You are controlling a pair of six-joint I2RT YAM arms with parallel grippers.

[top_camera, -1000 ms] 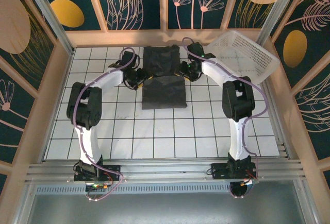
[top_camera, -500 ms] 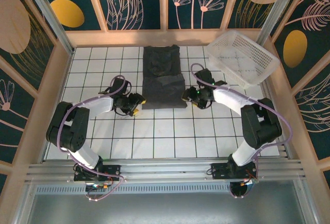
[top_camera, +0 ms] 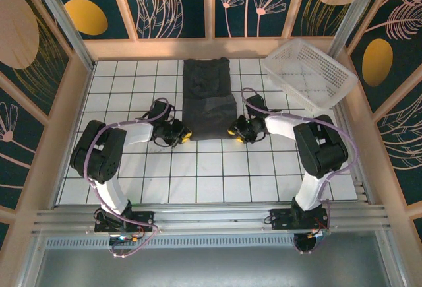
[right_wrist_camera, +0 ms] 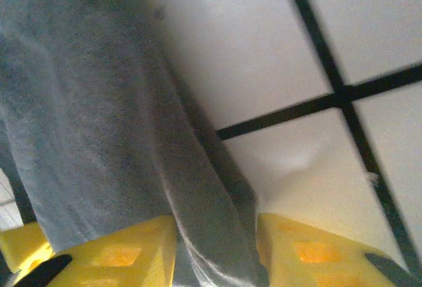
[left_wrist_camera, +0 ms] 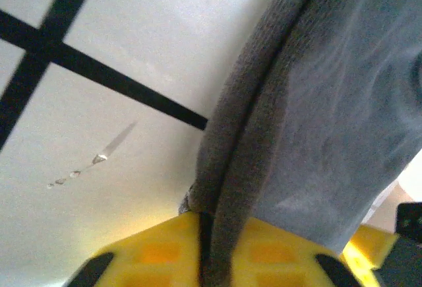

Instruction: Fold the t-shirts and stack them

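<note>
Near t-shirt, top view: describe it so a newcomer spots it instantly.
On the white tiled table, look centre, toward the back wall. The near t-shirt is a dark charcoal folded rectangle; unlike the far t-shirt, the left gripper and right gripper pinch its near corners.

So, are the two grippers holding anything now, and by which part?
Both hold the dark t-shirt: the left gripper pinches its near left corner, the right gripper its near right corner, fabric edge between the yellow fingers.
</note>
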